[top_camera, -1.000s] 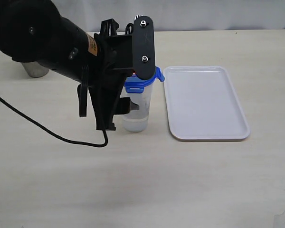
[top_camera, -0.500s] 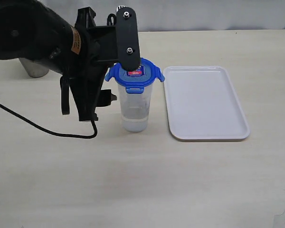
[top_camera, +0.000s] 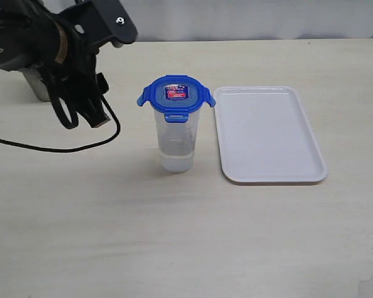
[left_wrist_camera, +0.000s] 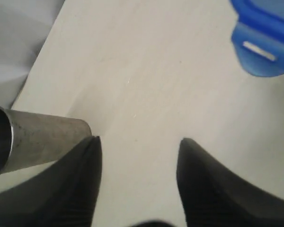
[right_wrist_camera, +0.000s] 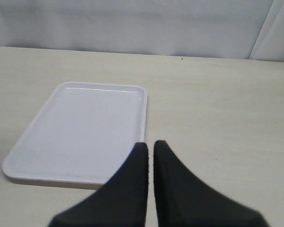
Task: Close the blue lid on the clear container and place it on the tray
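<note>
One small roundish blue plastic lid [top_camera: 175, 95] sits atop one tall clear plastic tumbler-shaped container [top_camera: 176, 143], two side tabs flaring outward (perhaps not snapped). The container stands on the pale table [top_camera: 186, 236] at nine o'clock of the one flat white rectangular tray [top_camera: 268, 133], just beside it; placing remains. The left gripper [left_wrist_camera: 138, 140], at the container's ten o'clock, has its jaws spread and empty, near one steel cup [left_wrist_camera: 38, 137]. The right gripper [right_wrist_camera: 148, 144] has its jaws pressed together, empty.
</note>
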`<state>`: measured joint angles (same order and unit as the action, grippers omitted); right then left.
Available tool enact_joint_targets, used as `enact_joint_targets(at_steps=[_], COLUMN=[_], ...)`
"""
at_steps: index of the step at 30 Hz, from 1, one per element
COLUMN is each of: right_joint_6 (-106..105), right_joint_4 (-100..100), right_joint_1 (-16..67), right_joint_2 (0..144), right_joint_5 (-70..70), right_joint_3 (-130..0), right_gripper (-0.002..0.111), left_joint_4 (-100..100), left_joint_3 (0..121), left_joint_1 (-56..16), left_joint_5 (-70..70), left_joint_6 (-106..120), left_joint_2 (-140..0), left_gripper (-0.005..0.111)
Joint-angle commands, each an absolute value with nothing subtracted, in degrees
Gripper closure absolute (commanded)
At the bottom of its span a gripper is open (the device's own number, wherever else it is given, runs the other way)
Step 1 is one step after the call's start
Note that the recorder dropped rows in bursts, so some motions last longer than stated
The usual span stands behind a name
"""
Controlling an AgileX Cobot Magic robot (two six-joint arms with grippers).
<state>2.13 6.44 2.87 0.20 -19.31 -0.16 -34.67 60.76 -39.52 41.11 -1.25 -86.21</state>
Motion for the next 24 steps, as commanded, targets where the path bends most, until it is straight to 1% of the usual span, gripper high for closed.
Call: enact_joint_targets(at_steps=[1,5,7,8,10,13,15,17,19,21,23,24], right_joint_6=[2.18,2.18,2.18,2.18,2.18,2.18,2.18,2.18,2.18,2.18,2.18,2.18], right_joint_4=[6.24,6.24,6.24,6.24,6.24,6.24,6.24,6.24,6.24,6.24,6.24,6.24], right_joint_1=[2.68,2.68,2.68,2.68,2.68,2.68,2.68,2.68,2.68,2.68,2.68,2.68], right_joint_2=[0.0,0.0,0.0,0.0,0.0,0.0,0.0,0.0,0.0,0.0,0.0,0.0], right_joint_5=[-19.4,-19.4,-19.4,-19.4,-19.4,-19.4,-19.4,-19.4,-19.4,-19.4,-19.4,-19.4], right_joint_3=[0.0,0.0,0.0,0.0,0.0,0.0,0.0,0.0,0.0,0.0,0.0,0.0], right_gripper=[0.104,0.104,0.104,0.104,0.104,0.104,0.104,0.104,0.104,0.104,0.104,0.104], left_joint_4=[-34.68,-34.78,-34.78,-34.67,-35.43,-37.76,-45.27,-55.9,-63.57,-64.56,-64.56,-64.56], left_joint_3=[55.6,47.86,44.13,42.06,38.5,33.23,30.86,30.35,30.46,30.7,31.68,32.17], left_joint_1=[-32.92,-26.57,-23.06,-20.81,-16.36,-8.89,-4.88,-1.09,1.48,2.7,2.59,2.47], left_joint_5=[27.3,8.52,-0.76,-6.09,-15.74,-30.85,-42.68,-54.06,-63.9,-69.22,-68.61,-67.73], left_joint_6=[-6.48,-6.48,-6.48,-7.22,-10.45,-16.54,-20.97,-25.56,-26.53,-26.65,-24.92,-24.04], left_joint_2=[-85.75,-85.75,-85.75,-85.75,-85.75,-85.85,-86.53,-88.41,-91.05,-94.67,-98.47,-99.97], left_gripper=[0.073,0.092,0.096,0.096,0.091,0.077,0.069,0.064,0.063,0.063,0.063,0.061])
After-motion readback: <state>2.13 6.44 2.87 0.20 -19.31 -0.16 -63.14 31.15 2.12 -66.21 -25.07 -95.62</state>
